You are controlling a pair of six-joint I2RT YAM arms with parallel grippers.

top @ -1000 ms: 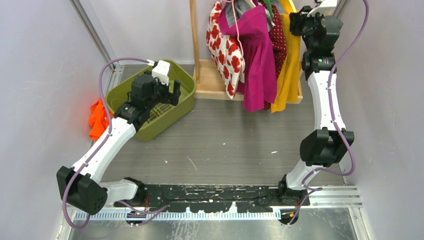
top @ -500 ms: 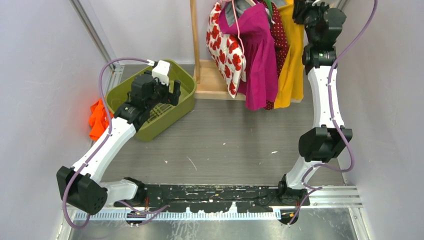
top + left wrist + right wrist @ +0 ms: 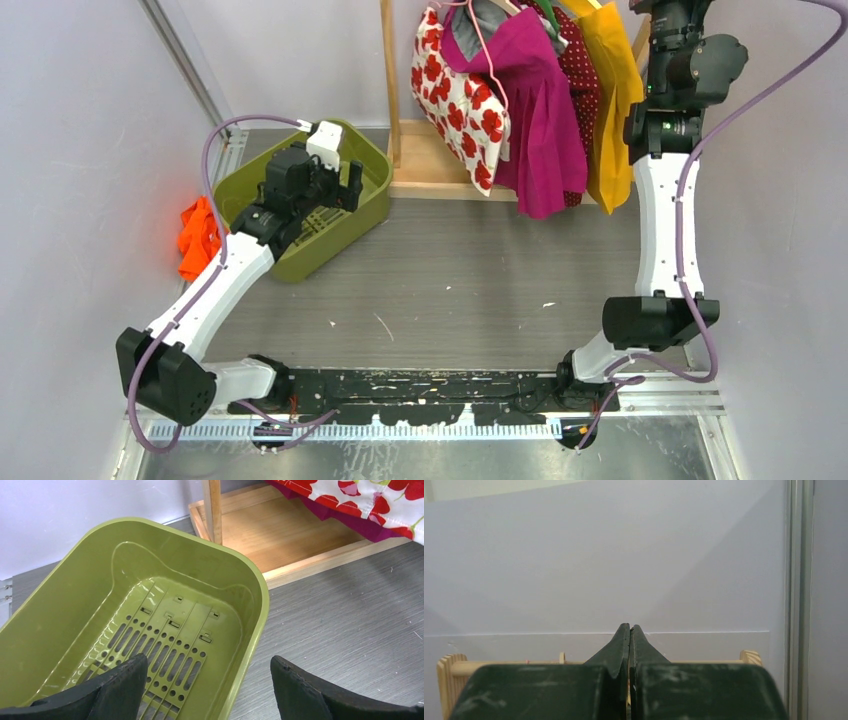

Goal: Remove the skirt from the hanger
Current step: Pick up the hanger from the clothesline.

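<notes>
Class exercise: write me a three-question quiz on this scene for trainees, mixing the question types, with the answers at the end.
1. True or false: the green basket holds a garment.
2. The right tool is: A open; B shut; C out of view.
3. What colour is the garment hanging nearest the right arm?
Key: 1 false; 2 B; 3 yellow.

A basket (image 3: pixel 340 245) sits left of the rack base (image 3: pixel 425 165), garments (image 3: pixel 535 130) hanging above, probably cloth (image 3: pixel 195 240) farther left.
</notes>
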